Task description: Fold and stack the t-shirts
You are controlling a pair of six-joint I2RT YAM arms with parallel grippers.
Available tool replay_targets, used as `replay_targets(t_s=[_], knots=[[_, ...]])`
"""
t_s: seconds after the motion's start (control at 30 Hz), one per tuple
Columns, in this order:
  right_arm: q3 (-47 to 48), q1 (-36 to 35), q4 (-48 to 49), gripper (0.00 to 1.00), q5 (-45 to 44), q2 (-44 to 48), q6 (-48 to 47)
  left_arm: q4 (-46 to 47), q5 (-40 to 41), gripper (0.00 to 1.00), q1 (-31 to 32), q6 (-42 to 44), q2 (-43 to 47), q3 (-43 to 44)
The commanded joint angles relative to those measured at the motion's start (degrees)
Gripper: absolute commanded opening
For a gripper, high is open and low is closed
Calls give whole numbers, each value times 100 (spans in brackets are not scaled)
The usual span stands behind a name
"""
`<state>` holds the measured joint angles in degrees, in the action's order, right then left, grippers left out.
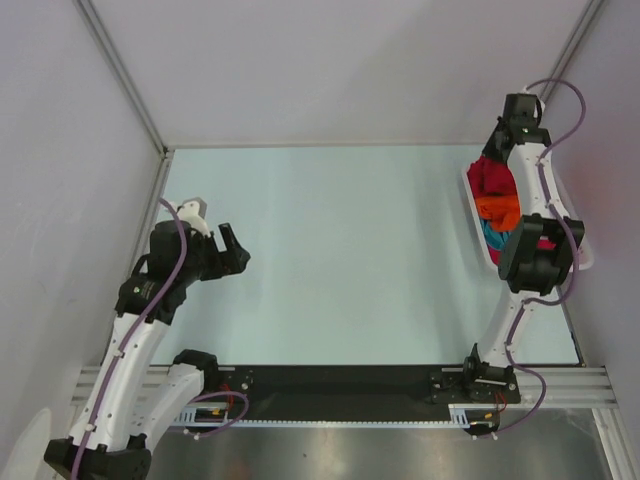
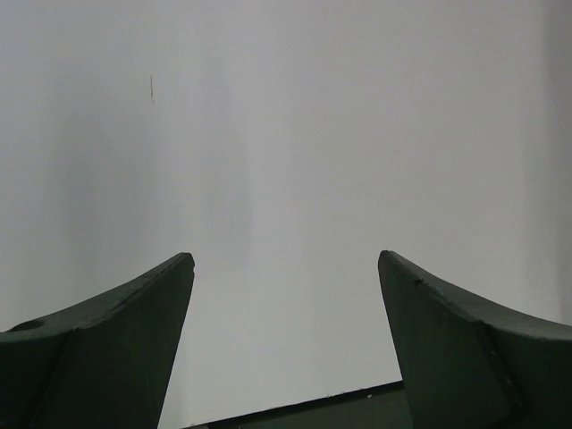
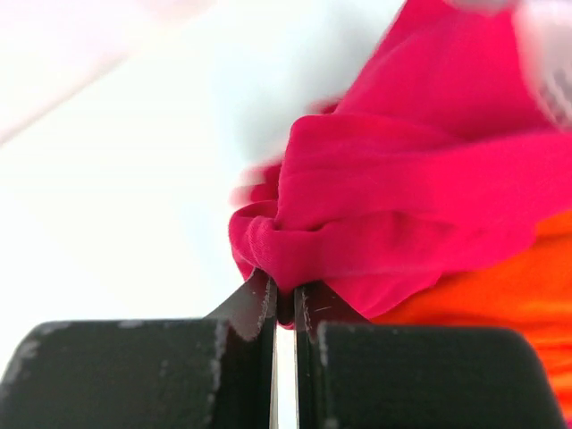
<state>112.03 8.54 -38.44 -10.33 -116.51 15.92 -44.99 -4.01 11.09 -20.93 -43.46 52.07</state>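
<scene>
The right fingers (image 3: 255, 308) are pressed together on a small fold of the red shirt (image 3: 393, 206), which is being lifted out of the basket (image 1: 472, 205) at the right edge of the worktop (image 1: 350, 250). So thin a bite may slip on lifting, or drag along the orange shirt (image 3: 500, 295) touching it. The left fingers (image 2: 125, 340) hang spread, holding nothing.

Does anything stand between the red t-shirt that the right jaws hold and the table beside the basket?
Only the wall of the basket. The right gripper has its jaws shut on the red t-shirt, and the table left of the basket shows nothing lying there.
</scene>
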Motion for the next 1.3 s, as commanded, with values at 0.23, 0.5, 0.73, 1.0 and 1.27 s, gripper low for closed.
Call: replay_targets(t_s=[0.23,0.5,0.73,1.0,1.27], knots=[[1444,-2125,249,0,-286,1446,-740,614,-285,89,-37,-34,-286,-268],[2507,-4033,-278,0,-355,1473,-1003,702,-311,89,-28,-17,-312,-365],[2860,-4571,-507,0,-119,1412,-592,720,-276,88,-37,-8,-268,-382],[553,-4001,-148,0,451,1534,60,562,-153,88,-28,45,-14,-373],[-75,-3938,-735,0,884,841,297,377,-135,88,-37,45,119,-251]])
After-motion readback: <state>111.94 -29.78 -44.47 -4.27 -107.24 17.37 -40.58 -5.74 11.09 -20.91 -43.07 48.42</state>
